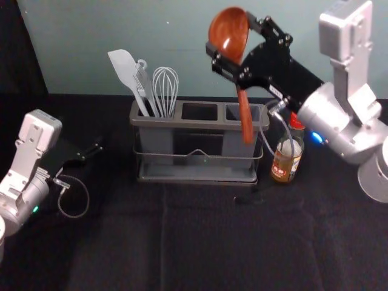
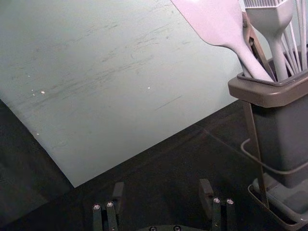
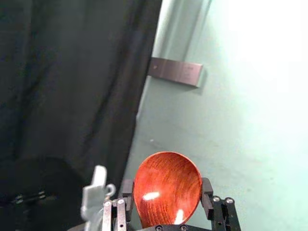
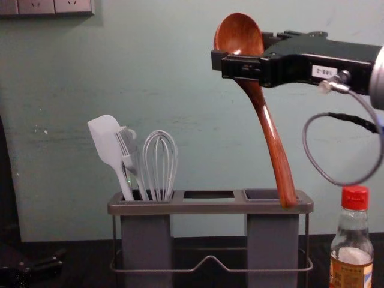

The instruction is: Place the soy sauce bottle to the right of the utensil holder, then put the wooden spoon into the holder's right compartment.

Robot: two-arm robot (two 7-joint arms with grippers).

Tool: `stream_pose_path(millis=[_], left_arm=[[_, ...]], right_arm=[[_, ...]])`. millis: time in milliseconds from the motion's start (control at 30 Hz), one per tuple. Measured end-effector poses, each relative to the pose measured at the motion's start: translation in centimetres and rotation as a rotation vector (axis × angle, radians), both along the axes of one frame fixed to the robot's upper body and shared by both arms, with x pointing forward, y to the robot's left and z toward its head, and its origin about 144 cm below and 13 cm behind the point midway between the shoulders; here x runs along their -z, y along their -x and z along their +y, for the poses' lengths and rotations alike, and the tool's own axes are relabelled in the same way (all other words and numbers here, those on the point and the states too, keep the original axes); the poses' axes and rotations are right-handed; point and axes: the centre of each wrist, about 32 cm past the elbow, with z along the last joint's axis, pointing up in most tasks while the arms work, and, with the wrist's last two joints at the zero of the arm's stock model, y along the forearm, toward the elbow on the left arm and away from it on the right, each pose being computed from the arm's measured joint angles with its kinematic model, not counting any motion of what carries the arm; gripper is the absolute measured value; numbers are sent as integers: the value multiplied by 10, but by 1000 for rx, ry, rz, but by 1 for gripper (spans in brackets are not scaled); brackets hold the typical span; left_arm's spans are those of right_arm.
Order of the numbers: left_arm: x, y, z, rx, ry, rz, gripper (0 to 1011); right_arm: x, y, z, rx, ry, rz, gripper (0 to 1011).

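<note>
Utensil holder: upright, 3 compartments. Spatula and whisk stand in the left compartment; the right compartment is the target.

Right gripper: raised over the holder's right side, 2 fingers closed around the wooden spoon at its bowl. Rationale (inferred): a high grip leaves the handle free to enter first, with the fingers kept above the rim.

Left gripper: left of the holder, fingers spread, nothing between them; presumably parked to leave the other arm room.

Spoon: bowl up, handle slanting down, its end overlapping the front rim in the chest view. Depth uncertain; probably needs shifting back and straightening before lowering, or it may catch the rim.

Soy sauce bottle: upright, just right of the holder. Step 1 judged complete; step 2 in hand.
</note>
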Motion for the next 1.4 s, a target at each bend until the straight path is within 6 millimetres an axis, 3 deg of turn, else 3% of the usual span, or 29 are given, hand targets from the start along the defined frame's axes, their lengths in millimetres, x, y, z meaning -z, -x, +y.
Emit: stream_pose_path(millis=[367, 833, 1400], left_arm=[[0, 0, 0, 0, 0, 0, 1005], [0, 0, 0, 0, 0, 0, 1005], [0, 0, 0, 0, 0, 0, 1005]], right_arm=[[-4, -24, 15, 106, -2, -62, 837], [10, -50, 20, 155, 18, -50, 837], [20, -63, 24, 168, 33, -31, 838]])
